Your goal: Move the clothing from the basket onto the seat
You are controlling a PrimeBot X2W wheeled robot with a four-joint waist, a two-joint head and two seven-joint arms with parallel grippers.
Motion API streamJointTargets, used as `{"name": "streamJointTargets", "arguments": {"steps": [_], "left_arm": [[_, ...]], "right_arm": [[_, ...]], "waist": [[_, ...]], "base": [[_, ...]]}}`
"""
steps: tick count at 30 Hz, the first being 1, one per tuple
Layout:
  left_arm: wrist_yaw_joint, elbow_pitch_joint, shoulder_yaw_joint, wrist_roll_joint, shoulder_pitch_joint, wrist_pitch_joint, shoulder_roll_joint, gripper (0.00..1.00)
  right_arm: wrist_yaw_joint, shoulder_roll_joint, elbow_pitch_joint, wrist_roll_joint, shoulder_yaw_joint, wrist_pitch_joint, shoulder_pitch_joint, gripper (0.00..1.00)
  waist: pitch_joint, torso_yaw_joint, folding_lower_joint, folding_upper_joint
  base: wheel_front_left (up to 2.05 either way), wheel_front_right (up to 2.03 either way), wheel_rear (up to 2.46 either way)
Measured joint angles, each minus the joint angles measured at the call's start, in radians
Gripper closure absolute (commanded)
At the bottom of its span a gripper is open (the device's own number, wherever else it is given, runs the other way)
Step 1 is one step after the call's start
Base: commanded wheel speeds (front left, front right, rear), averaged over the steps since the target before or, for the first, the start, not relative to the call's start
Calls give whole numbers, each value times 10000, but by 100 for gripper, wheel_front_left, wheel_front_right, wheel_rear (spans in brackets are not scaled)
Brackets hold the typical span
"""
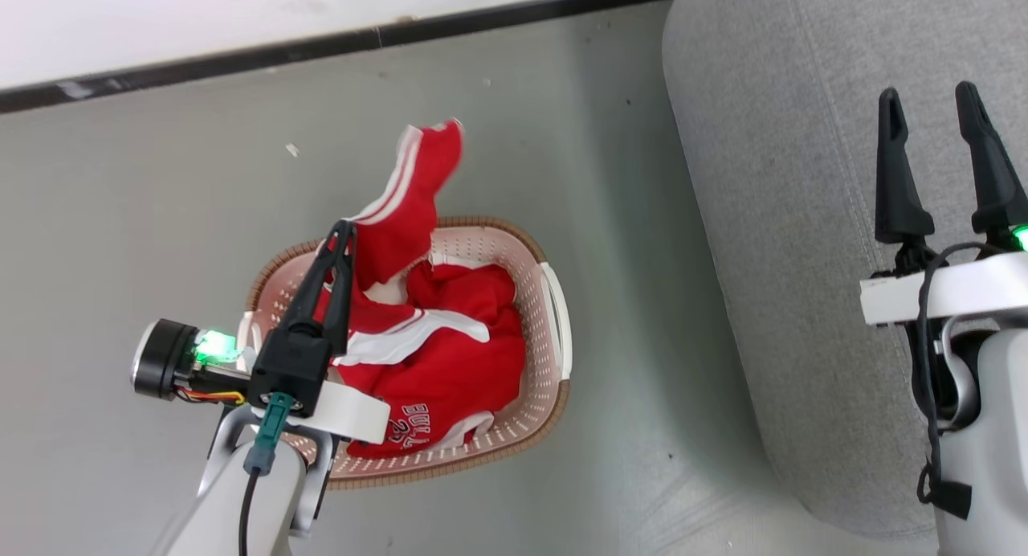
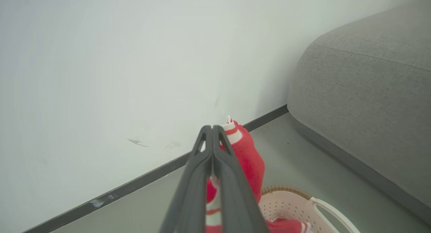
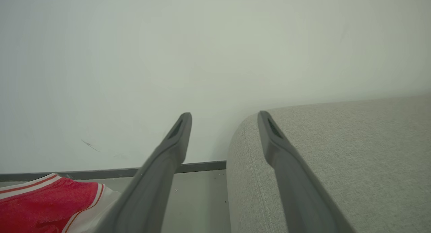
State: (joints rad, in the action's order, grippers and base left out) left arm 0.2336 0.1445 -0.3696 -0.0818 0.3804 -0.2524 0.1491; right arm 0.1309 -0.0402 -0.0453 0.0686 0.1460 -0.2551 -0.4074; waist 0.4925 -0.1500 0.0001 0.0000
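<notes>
The cream basket [image 1: 557,315] stands on the floor left of the grey seat [image 1: 787,178]. Red clothing [image 1: 458,355] with white stripes fills it, including a jersey with lettering at the front. My left gripper [image 1: 344,230] is above the basket's left side, shut on a red striped garment [image 1: 418,186] whose end rises past the far rim. In the left wrist view that garment [image 2: 249,159] shows between and behind the closed fingers [image 2: 232,192], with the basket [image 2: 289,206] below. My right gripper [image 1: 932,106] hangs open over the seat [image 3: 336,142], holding nothing.
A white wall with a dark baseboard [image 1: 321,46] runs along the far side. Grey floor [image 1: 161,218] surrounds the basket, with a strip of floor [image 1: 626,259] between basket and seat. The seat's rounded edge [image 2: 336,148] lies close on the right.
</notes>
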Motion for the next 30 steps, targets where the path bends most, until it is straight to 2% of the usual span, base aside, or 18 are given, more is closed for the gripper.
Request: {"name": "streamJointTargets", "arguments": {"steps": [6,14,16,17,19,21,30], "left_arm": [[-255,-77,-265,-94,-389,2,-19,100],[-364,-127,-301,-479,-832,2,-75,100],[-439,-100,-291,-610,-935,2,-161,95],[-443,-77,-291,-648,-993,2,-182,91],[-491,10,-288,-738,-1074,2,-199,53],[-525,50,-263,-851,-1078,2,-213,0],[-610,190,-142,-1298,-1410,0,-447,0]], "right_arm": [[0,2,-54,-79,123,-2,509,0],[0,8,-240,-90,301,0,1229,0],[0,8,-265,-92,307,0,1387,0],[0,8,-291,-94,305,0,1430,0],[0,4,-284,-105,305,0,1546,0],[0,19,-303,-180,295,0,1689,0],[0,21,-345,-213,276,0,2232,0]], "waist": [[-645,160,0,0],[-1463,266,-1,0],[-1656,280,0,0],[-1748,285,0,0],[-1931,293,-1,0],[-2107,296,-1,0],[-2808,293,0,0]], "base": [[0,0,0],[0,0,0],[0,0,0],[0,0,0],[0,0,0],[0,0,0],[0,0,0]]}}
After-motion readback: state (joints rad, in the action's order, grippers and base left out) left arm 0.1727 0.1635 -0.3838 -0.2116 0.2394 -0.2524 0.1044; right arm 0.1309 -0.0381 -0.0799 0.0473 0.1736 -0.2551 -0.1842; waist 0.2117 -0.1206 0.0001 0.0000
